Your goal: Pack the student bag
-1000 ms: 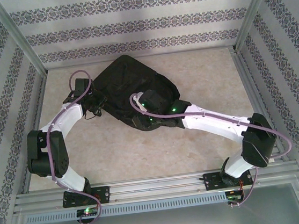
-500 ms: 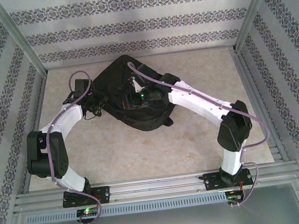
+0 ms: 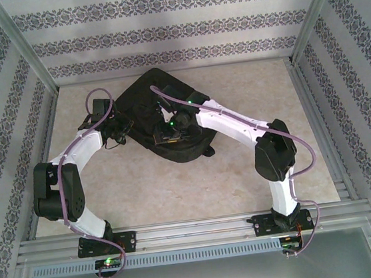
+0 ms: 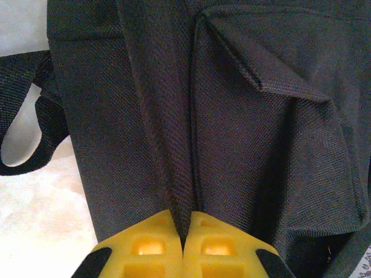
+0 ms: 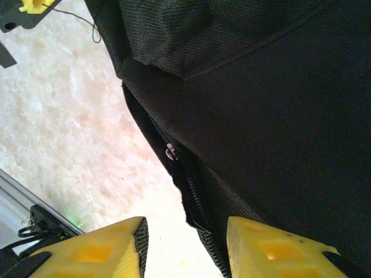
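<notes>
- At the 9 o'clock side of the student bag (image 3: 168, 107), the left gripper (image 3: 123, 129) is clenched on the fabric. In the left wrist view its yellow fingertips (image 4: 182, 231) meet tightly on a raised fold of the black cloth.
- Just at 9 o'clock of this fold, a strap (image 4: 35, 133) makes a loose loop that lies on the table (image 3: 144, 190). I judge it can catch a finger if the left gripper moves sideways.
- The student bag lies flat and floppy on the far half of the table, around 12 o'clock from the two bases.
- No book or other thing to pack is visible beside it, and I cannot tell what is already inside, so how far the packing is stays uncertain.
- The right gripper (image 3: 166, 134) hovers over the near part of the bag with its jaws released and nothing between them. In the right wrist view (image 5: 182, 243) the bag edge is just beyond the fingers.
- A small zipper pull (image 5: 170, 152) sits on this edge. I cannot tell if the zipper is open or closed here, and working it seems to be the step in hand.
- The right arm (image 3: 237, 123) comes in from 4 o'clock and covers a part of the bag.
</notes>
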### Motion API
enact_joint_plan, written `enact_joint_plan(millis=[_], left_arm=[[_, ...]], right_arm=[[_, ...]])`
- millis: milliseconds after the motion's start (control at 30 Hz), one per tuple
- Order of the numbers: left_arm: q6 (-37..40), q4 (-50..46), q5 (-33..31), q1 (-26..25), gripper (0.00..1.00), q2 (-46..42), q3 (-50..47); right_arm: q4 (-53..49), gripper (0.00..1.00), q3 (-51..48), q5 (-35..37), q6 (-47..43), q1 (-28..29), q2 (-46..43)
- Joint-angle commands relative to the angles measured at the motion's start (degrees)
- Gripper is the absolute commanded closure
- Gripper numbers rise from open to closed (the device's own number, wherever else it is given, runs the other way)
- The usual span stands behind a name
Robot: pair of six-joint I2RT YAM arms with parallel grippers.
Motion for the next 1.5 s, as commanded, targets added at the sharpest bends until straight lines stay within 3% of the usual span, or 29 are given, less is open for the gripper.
enact_joint_plan(millis=[0, 233, 433, 500, 567, 600, 1133, 1267, 1467], left_arm=[[-0.9, 1.6, 1.2, 0.1, 1.00, -0.8, -1.0], [-1.1, 2.2, 1.6, 0.4, 1.00, -0.5, -1.4], [-1.4, 2.7, 2.0, 0.7, 1.00, -0.3, -1.6], [-1.4, 2.9, 2.1, 0.9, 1.00, -0.4, -1.8], [-1.5, 3.0, 2.1, 1.0, 1.00, -0.5, -2.0], [-1.4, 2.9, 2.1, 1.1, 1.00, -0.6, -2.0], [-0.6, -0.3, -1.6, 3.1, 1.00, 0.1, -1.0], [0.0, -0.9, -2.2, 3.2, 1.00, 0.0, -0.8], [1.2, -1.3, -1.7, 3.2, 1.00, 0.7, -0.3]], right_arm=[[0.1, 0.63, 2.1, -2.1, -0.7, 0.8, 1.9], [0.4, 0.69, 2.5, -3.1, -1.0, 1.9, 3.1], [-0.9, 0.70, 3.6, 0.6, -2.0, 2.1, 5.5], [-0.8, 0.79, 3.8, 1.9, -2.3, 1.9, 6.1], [-0.3, 0.97, 3.7, 1.9, -2.2, 1.6, 6.1], [0.2, 1.00, 3.4, 2.3, -2.2, 1.5, 5.5], [2.4, 1.00, -14.3, 11.1, -3.3, 4.3, -10.6], [0.1, 1.00, -15.0, 19.5, -10.6, 6.0, -12.6], [0.7, 1.00, -15.4, 29.0, -28.7, 9.0, -14.8]])
